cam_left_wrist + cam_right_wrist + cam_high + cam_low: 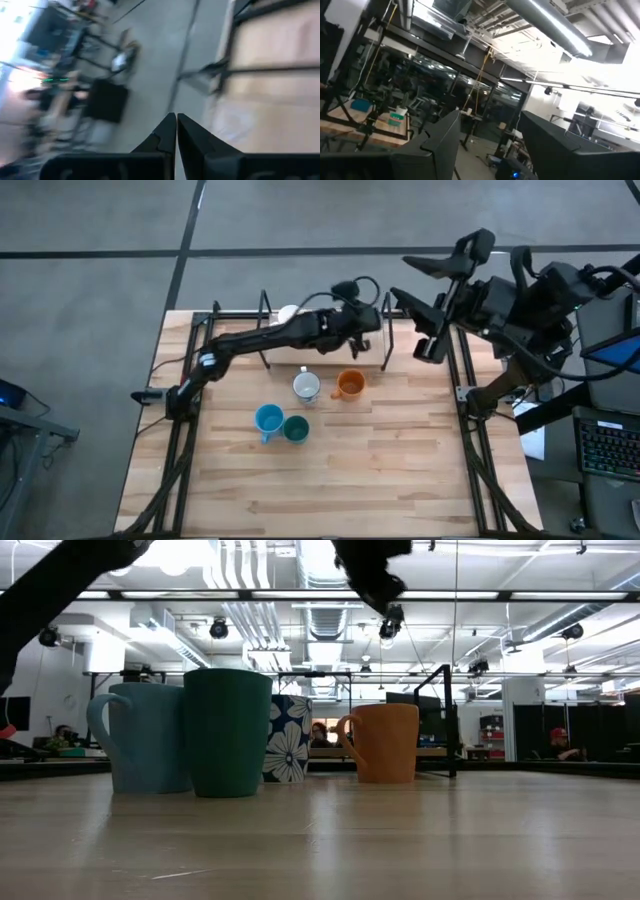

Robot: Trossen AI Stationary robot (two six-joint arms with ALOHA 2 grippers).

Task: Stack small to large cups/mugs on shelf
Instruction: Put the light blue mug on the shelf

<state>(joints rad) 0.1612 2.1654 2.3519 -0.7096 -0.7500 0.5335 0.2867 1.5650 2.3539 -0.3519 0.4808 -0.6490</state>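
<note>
left gripper [176,131] hovering over shelf [395,338], fingers pressed together on nothing | right gripper [487,145] waiting beyond table's far right corner, fingers spread | blue mug [267,419], teal cup [296,429], floral mug [306,387], orange mug [350,384] sitting mid-table, near side of shelf

Shelf [300,345] along the table's [400,470] far edge; four mugs [307,387] clustered mid-table before it, two nearer the shelf, two nearer the front edge
</note>
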